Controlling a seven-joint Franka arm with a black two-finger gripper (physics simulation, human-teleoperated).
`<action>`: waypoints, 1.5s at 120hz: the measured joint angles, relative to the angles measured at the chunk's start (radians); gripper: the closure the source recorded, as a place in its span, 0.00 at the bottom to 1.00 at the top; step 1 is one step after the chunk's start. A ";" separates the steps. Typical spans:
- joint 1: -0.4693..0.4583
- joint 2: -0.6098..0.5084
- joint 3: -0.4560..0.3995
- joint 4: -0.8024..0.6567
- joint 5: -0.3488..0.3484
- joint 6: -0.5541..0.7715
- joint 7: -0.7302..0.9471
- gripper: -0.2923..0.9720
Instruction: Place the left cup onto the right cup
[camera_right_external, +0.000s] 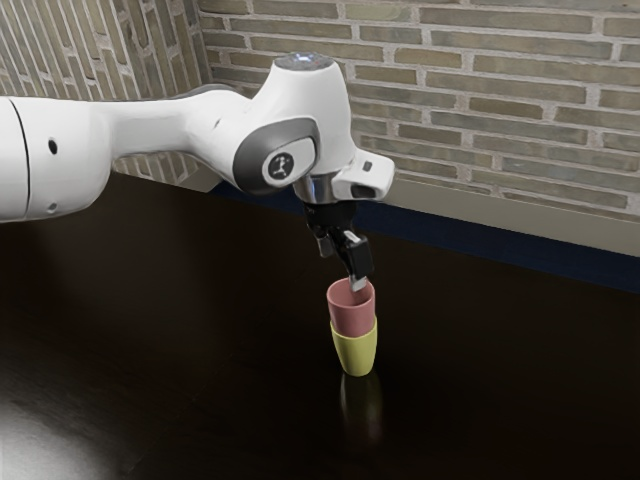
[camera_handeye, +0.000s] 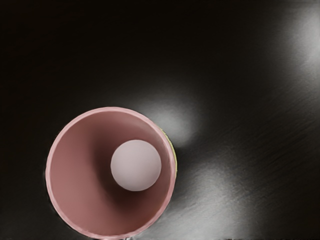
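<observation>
Surface under inspection: a dark table (camera_right_external: 150, 350), smooth and glossy, showing soft pale reflections and a faint grain. A brick wall (camera_right_external: 480, 90) in grey-tan courses with a dark blue base strip runs behind the table's far edge. The pink cup (camera_right_external: 350, 310) is a plain, matte, tapered tumbler with a thin round rim. It sits upright, nested inside the yellow cup (camera_right_external: 355, 352), which has the same tapered shape and stands on the table's inner area, well apart from the far edge. The yellow cup's lower body shows beneath the pink one. In the wrist view the pink cup (camera_handeye: 80, 180) is seen from above: a circular rim, smooth inner wall and paler flat round bottom. A thin sliver of the yellow cup (camera_handeye: 173, 150) shows at one side of the rim. The white, smooth-shelled arm (camera_right_external: 180, 135) comes in from the exterior view's left, its wrist bent downward. The black gripper (camera_right_external: 350, 272) points down, its tip right at the pink cup's rim. Whether it is spread, closed or pinching the rim cannot be told.
</observation>
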 joint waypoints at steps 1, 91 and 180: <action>0.000 -0.001 0.002 0.000 0.000 -0.001 0.000 0.23; 0.202 -0.022 0.036 0.145 -0.026 -0.151 0.008 0.23; 0.229 -0.135 0.053 0.146 -0.015 -0.276 0.030 0.23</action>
